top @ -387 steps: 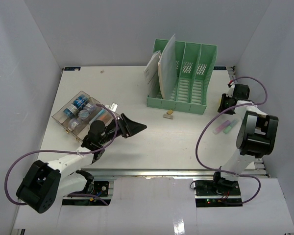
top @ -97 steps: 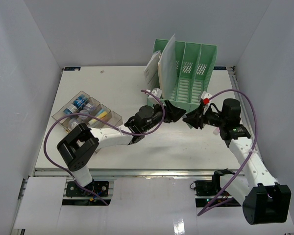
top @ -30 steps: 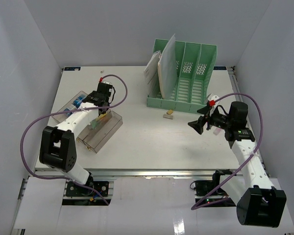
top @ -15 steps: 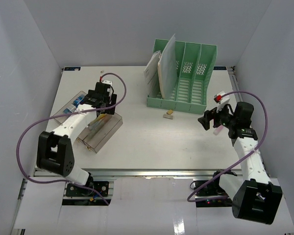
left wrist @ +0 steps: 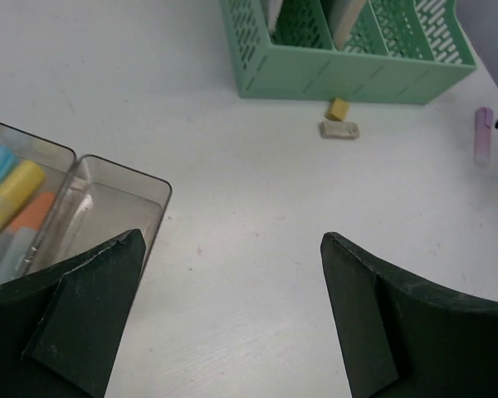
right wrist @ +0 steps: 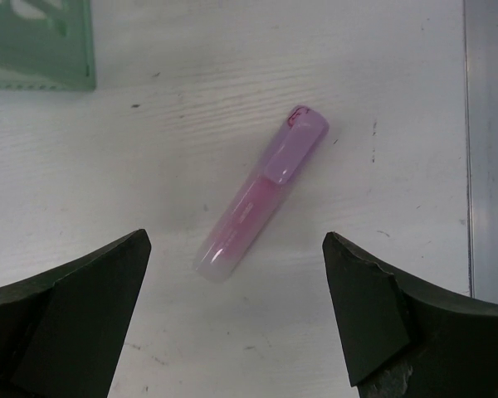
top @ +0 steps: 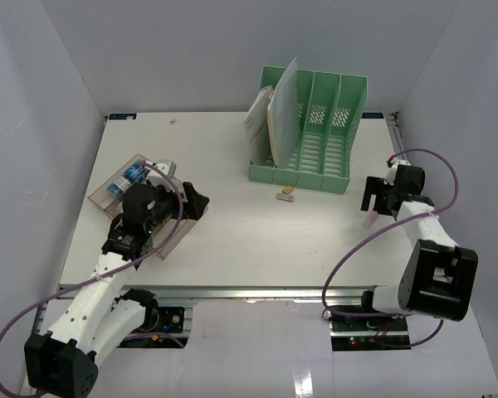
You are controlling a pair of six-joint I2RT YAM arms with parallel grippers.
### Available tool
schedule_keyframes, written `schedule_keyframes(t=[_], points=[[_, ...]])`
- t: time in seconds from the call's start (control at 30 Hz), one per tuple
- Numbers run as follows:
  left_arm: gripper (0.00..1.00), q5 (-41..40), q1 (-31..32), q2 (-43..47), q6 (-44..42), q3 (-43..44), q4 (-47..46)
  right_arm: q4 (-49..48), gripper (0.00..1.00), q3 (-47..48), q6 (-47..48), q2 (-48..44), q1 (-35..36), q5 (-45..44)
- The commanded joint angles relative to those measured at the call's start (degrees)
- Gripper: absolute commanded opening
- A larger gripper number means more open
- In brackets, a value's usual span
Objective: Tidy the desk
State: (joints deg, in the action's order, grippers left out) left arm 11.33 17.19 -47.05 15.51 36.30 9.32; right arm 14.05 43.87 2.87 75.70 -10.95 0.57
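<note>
The white desk [top: 257, 240] holds a clear compartment tray [top: 174, 236] at the left and a green file rack [top: 311, 124] at the back. My left gripper [top: 197, 201] is open at the tray's right end, with only bare desk between its fingers [left wrist: 232, 239]. Blue, yellow and orange highlighters [left wrist: 12, 195] lie in the tray [left wrist: 116, 195]. My right gripper [top: 373, 199] is open just above a pink highlighter [top: 370, 218], which lies on the desk. In the right wrist view the highlighter [right wrist: 261, 195] is slightly beyond the open gripper [right wrist: 234, 239], untouched.
Two small erasers, yellow [left wrist: 339, 109] and beige [left wrist: 339, 129], lie in front of the rack [left wrist: 349, 75]. Papers stand in the rack's left slot [top: 270, 112]. The metal rail [right wrist: 485, 149] runs close to the pink highlighter on the right. Tape rolls [top: 133, 174] sit in the tray's far end.
My left gripper opened over the tray and drew back toward the near side. My right gripper swung right and back until it stood over the pink highlighter.
</note>
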Motion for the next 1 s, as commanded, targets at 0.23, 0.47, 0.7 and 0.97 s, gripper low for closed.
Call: schedule_keyframes(t=[0.23,0.47,0.7,0.97], points=[[0.98,10.22,-0.32,5.3,2.98,-2.59,-5.25,0.98,0.82,9.35,-7.59,15.06,-0.51,-4.81],[0.98,18.87,-0.32,4.6,5.43,-4.08,-10.07,-0.81,0.69,9.65,-8.33,18.74,-0.77,-4.9],[0.98,33.38,-0.32,0.72,15.47,-8.52,-25.23,-2.39,0.41,8.65,-8.99,21.15,-2.13,-1.81],[0.98,34.67,6.26,-9.02,33.35,-16.32,-47.21,-3.88,0.25,6.65,-9.07,20.81,-4.64,4.55]])
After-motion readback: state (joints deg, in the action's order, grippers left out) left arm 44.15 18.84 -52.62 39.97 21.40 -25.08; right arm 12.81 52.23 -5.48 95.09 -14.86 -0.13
